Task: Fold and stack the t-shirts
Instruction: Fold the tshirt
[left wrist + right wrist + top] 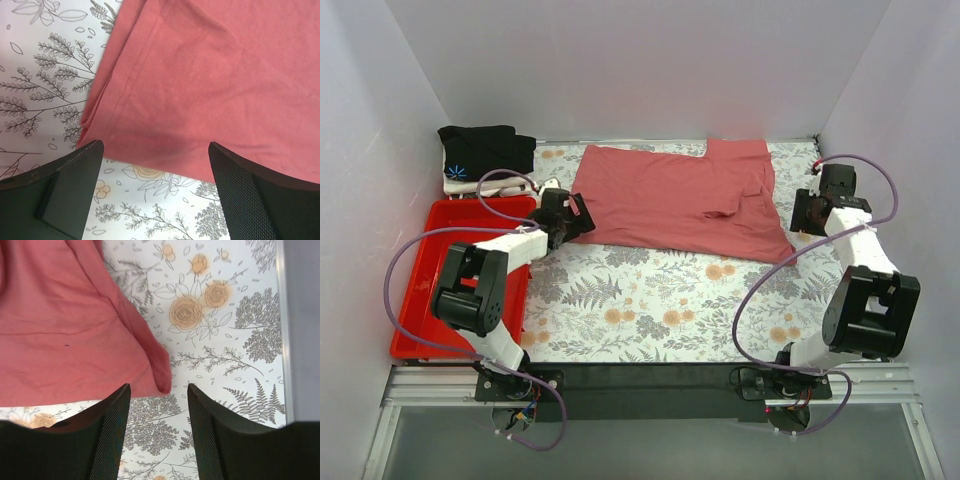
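Salmon-red t-shirt (680,200), flat; white t-shirt (480,186) mostly hidden under black t-shirt (485,148); left gripper (156,147) spread wide, right gripper (159,387) narrowly parted, both empty.

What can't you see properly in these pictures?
- White t-shirt: in the top view it is mostly buried under the black t-shirt; only an edge shows.
- Salmon-red t-shirt: both wrist views cut it off at the picture edges.
- Red tray: in the top view the left arm covers part of it.
- Blue mark on the black t-shirt: too small to make out.
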